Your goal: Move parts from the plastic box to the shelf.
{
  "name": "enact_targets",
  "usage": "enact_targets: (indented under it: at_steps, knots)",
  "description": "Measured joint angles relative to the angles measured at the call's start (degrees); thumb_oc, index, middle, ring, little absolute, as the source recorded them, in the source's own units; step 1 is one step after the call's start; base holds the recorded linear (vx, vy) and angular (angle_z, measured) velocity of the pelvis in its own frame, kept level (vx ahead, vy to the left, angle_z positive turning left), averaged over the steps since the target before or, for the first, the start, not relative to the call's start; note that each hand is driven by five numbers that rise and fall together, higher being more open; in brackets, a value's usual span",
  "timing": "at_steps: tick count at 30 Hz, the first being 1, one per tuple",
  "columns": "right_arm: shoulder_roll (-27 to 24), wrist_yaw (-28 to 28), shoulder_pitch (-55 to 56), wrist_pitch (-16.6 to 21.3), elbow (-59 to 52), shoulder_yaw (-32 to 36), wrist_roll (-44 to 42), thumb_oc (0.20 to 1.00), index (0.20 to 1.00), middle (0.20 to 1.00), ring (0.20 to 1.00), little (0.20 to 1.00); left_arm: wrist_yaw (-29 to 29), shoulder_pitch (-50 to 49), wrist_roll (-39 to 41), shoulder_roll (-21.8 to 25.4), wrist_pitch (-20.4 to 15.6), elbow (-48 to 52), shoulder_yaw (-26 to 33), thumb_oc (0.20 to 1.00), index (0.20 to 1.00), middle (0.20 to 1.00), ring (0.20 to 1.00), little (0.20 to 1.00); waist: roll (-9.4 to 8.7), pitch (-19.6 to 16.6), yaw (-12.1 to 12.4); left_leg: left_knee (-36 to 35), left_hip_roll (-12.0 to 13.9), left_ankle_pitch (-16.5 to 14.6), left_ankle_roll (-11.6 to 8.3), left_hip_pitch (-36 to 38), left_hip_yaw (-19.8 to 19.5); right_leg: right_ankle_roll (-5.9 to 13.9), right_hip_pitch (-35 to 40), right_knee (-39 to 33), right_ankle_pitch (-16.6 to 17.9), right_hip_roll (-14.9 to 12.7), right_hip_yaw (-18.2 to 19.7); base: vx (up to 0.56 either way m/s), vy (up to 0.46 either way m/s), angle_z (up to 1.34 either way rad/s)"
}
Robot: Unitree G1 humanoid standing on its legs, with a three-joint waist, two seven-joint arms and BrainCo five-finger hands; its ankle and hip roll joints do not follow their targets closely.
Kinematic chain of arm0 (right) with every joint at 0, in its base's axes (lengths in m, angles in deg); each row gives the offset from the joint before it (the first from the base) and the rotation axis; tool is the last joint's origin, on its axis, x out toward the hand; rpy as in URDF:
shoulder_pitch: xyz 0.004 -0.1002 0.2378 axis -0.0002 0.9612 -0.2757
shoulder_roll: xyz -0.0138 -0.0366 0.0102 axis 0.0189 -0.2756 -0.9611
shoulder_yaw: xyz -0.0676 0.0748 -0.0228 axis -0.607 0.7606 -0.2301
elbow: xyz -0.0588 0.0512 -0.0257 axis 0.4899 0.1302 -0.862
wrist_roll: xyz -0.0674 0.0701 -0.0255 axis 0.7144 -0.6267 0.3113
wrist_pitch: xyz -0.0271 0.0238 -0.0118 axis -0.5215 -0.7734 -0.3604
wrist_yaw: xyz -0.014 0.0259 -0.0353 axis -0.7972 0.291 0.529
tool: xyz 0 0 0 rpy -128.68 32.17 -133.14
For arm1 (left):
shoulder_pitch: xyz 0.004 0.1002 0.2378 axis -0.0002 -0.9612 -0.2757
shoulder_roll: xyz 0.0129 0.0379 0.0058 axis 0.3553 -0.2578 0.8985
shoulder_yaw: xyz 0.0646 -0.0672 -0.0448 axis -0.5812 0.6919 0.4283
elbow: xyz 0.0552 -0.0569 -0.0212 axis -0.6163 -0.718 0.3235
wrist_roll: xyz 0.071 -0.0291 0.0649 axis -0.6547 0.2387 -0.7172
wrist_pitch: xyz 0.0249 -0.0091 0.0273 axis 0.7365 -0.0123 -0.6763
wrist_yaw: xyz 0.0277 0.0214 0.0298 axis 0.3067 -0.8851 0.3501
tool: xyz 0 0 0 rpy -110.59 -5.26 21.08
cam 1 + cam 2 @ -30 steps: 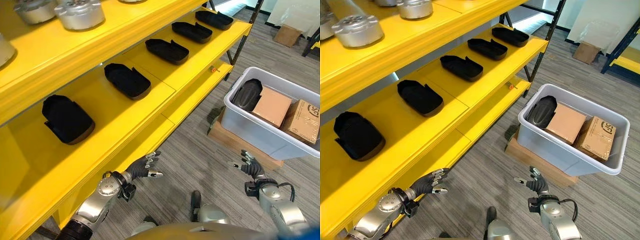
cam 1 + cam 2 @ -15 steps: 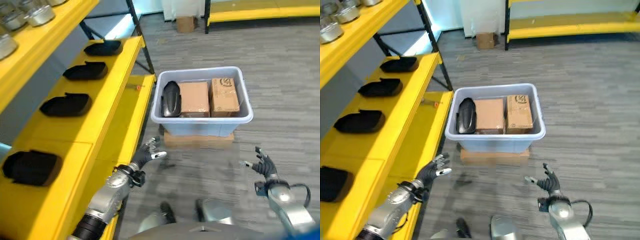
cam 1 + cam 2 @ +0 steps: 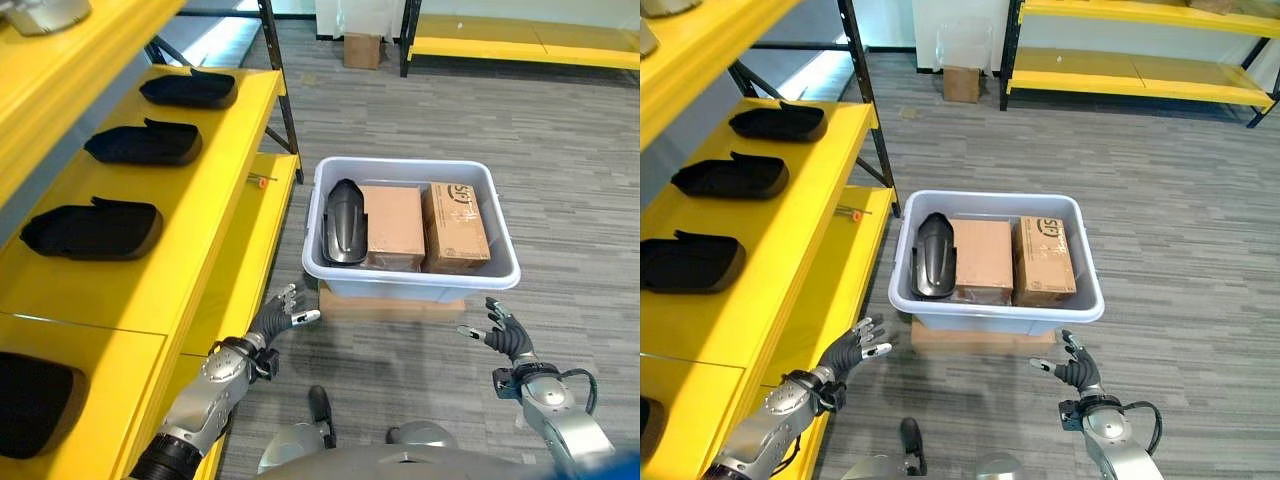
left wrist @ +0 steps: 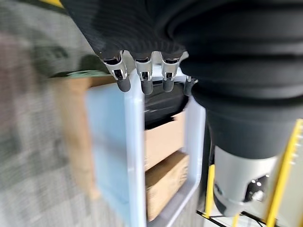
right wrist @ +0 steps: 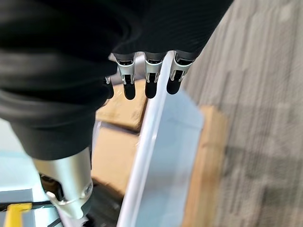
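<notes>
Both robot hands, left (image 3: pixel 283 312) and right (image 3: pixel 503 337), hang spread and empty before the box (image 3: pixel 412 279), ready to lift its black part (image 3: pixel 343 222) to the shelf (image 3: pixel 190 200).

A grey plastic box (image 3: pixel 410 278) right of the yellow metal shelf (image 3: pixel 215 180) holds a black moulded part (image 3: pixel 345 222) left of two brown cardboard cartons (image 3: pixel 424 226).

Two head cameras look steeply down from above, sharing the grey plastic box (image 3: pixel 411 227) on the floor and the yellow shelf (image 3: pixel 190 200) to its left. Each wrist camera looks closely along its own fingers at the box rim.
</notes>
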Motion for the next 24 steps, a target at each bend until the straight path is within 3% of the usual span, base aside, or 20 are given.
enact_targets:
  at_steps: [2, 5, 7, 9, 10, 12, 13, 14, 16, 18, 20, 21, 23, 24]
  knots:
    - [0.02, -0.01, 0.11, 0.04, -0.90, 0.00, 0.02, 1.000, 1.000, 1.000, 1.000, 1.000, 0.96, -1.78, -0.02, -0.64, 0.09, 0.33, -0.14, 1.000, 1.000, 1.000, 1.000, 1.000, 0.10, -0.67, -0.28, -0.30, -0.26, -1.54, -1.47, 0.53, 0.08, -1.86, -0.24, -1.01, 2.19, 0.06, -0.83, 0.12, 0.150, -0.07]
    - [0.00, 0.06, -0.25, 0.03, -1.26, 0.03, 0.08, 1.000, 1.000, 1.000, 1.000, 1.000, 0.97, -3.01, -0.04, -0.97, 0.21, 0.33, -0.50, 1.000, 1.000, 1.000, 1.000, 1.000, 0.06, -0.71, -0.24, -0.31, -0.49, -2.15, -1.04, 0.77, 0.22, -1.73, -0.76, 1.09, 2.14, 0.27, -1.14, 0.08, 0.155, -0.10]
    - [-0.02, 0.26, -1.51, -0.11, -1.29, 0.05, 0.08, 1.000, 1.000, 1.000, 1.000, 1.000, 0.97, -2.69, -0.03, -0.96, 0.34, 0.31, -0.53, 1.000, 1.000, 1.000, 1.000, 1.000, 0.13, -0.68, -0.30, -0.31, 0.66, -2.33, -0.75, 1.81, 0.33, 0.19, -4.53, 10.31, 0.88, 0.66, -1.54, 0.04, 0.116, -0.06]
    - [0.00, 0.46, -1.86, -0.08, -1.32, 0.05, 0.09, 1.000, 1.000, 1.000, 1.000, 1.000, 0.97, -2.42, -0.03, -0.83, 0.34, 0.30, -0.47, 1.000, 1.000, 1.000, 1.000, 1.000, -0.27, -0.91, -0.16, -0.31, 0.81, -2.80, -0.83, 2.20, 0.38, 0.70, -5.69, 13.28, 0.53, 0.51, -2.03, 0.02, 0.122, -0.10]
    - [0.07, 1.29, -3.07, -0.04, -1.30, 0.18, 0.08, 1.000, 1.000, 1.000, 1.000, 1.000, 0.92, -1.27, -0.04, -0.70, 0.40, 0.14, -0.44, 1.000, 1.000, 1.000, 1.000, 1.000, -1.08, -0.28, 0.50, -0.15, 0.58, -3.07, -0.50, 2.32, 1.54, 2.21, -9.49, 20.29, 0.42, -0.59, -3.53, 0.02, 0.103, -0.21]
    - [1.49, 2.72, -4.34, 0.02, -1.21, 0.06, 0.06, 1.000, 1.000, 1.000, 1.000, 1.000, 0.92, -0.94, -0.08, -0.51, 1.52, -0.02, -0.05, 1.000, 1.000, 1.000, 1.000, 1.000, -1.95, 0.91, 1.00, 2.25, -0.04, -3.72, 0.59, 2.17, 2.96, 6.85, -16.19, 33.26, 3.40, -3.27, -4.84, 0.07, 0.071, -0.29]
    - [1.76, 2.92, -4.59, 0.08, -1.17, -0.11, 0.04, 1.000, 1.000, 1.000, 1.000, 1.000, 0.90, -1.01, -0.39, -0.39, 2.27, -0.02, -0.22, 1.000, 1.000, 1.000, 1.000, 1.000, -1.82, 2.09, 1.23, 2.78, -0.13, -5.35, 0.74, 3.21, 3.16, 7.55, -19.71, 40.56, 8.08, -5.71, -6.86, 0.19, -0.121, -0.27]
    - [1.70, 3.77, -4.11, 0.09, -0.97, 0.05, 0.04, 1.000, 1.000, 1.000, 1.000, 1.000, 0.75, -2.09, -0.41, 0.07, 2.54, 0.15, -0.52, 1.000, 1.000, 1.000, 1.000, 1.000, -0.31, 2.46, 1.31, 2.29, 0.47, -5.86, 1.29, 3.59, 3.41, 6.23, -21.63, 38.60, 8.07, -7.86, -9.96, 0.21, -0.200, -0.19]
    - [2.06, 4.04, -4.53, 0.19, -0.22, 0.05, -0.01, 1.000, 1.000, 1.000, 1.000, 1.000, 0.63, -2.73, -0.37, 1.15, 2.59, 0.11, -0.42, 1.000, 1.000, 1.000, 1.000, 1.000, -0.04, 2.66, 2.01, 1.86, 0.47, -6.00, 0.97, 3.61, 5.15, 5.53, -20.24, 24.66, 7.58, -10.35, -13.82, 0.16, -0.216, -0.27]
    - [2.52, 4.12, -3.98, 0.17, -0.03, -0.05, -0.13, 1.000, 1.000, 1.000, 1.000, 1.000, 0.64, -3.22, -0.38, 1.55, 2.73, 0.00, 0.48, 1.000, 1.000, 1.000, 1.000, 1.000, -0.02, 2.65, 2.58, 1.40, 0.21, -5.63, 0.00, 4.17, 5.59, 6.09, -18.04, 10.52, 9.24, -9.98, -13.85, 0.18, -0.239, -0.24]
    - [3.32, 4.83, -3.07, 0.09, 0.45, 0.02, -0.70, 1.000, 1.000, 1.000, 1.000, 1.000, 0.66, -3.15, -0.39, 1.51, 2.60, -0.06, 1.54, 1.000, 1.000, 1.000, 1.000, 1.000, -0.81, 2.18, 2.13, 1.39, -0.04, -5.98, -0.51, 4.52, 4.76, 6.61, -16.35, 3.04, 11.39, -8.61, -11.84, 0.17, -0.215, 0.19]
    - [4.02, 5.23, -2.29, 0.05, 0.43, 0.00, -1.24, 1.000, 1.000, 1.000, 1.000, 1.000, 0.70, -3.81, -0.42, 1.48, 2.50, -0.14, 1.75, 1.000, 1.000, 1.000, 1.000, 1.000, -1.59, 1.92, 1.17, 0.98, -0.10, -6.05, -0.95, 5.35, 3.77, 5.94, -15.25, 1.44, 12.93, -7.61, -10.50, 0.15, -0.220, 0.42]
    - [4.22, 5.49, -0.31, -0.13, 0.47, -0.01, -1.29, 1.000, 1.000, 1.000, 1.000, 1.000, 0.73, -6.58, -0.43, 1.44, 2.36, 0.47, 1.74, 1.000, 1.000, 1.000, 1.000, 1.000, -2.06, 0.66, 0.93, 0.08, 0.02, -6.67, -2.56, 7.63, 3.53, 4.19, -11.44, -0.43, 14.36, -5.22, -11.56, 0.13, -0.207, 0.28]
    - [4.19, 5.73, 0.24, -0.31, 0.62, 0.01, -1.29, 1.000, 1.000, 1.000, 1.000, 1.000, 0.69, -7.96, -0.44, 1.28, 2.40, 0.45, 1.72, 1.000, 1.000, 1.000, 1.000, 1.000, -2.41, -0.63, 0.96, 0.10, 0.03, -7.51, -3.44, 7.92, 3.30, 1.96, -10.12, -1.93, 15.12, -4.59, -12.29, 0.13, -0.192, 0.10]
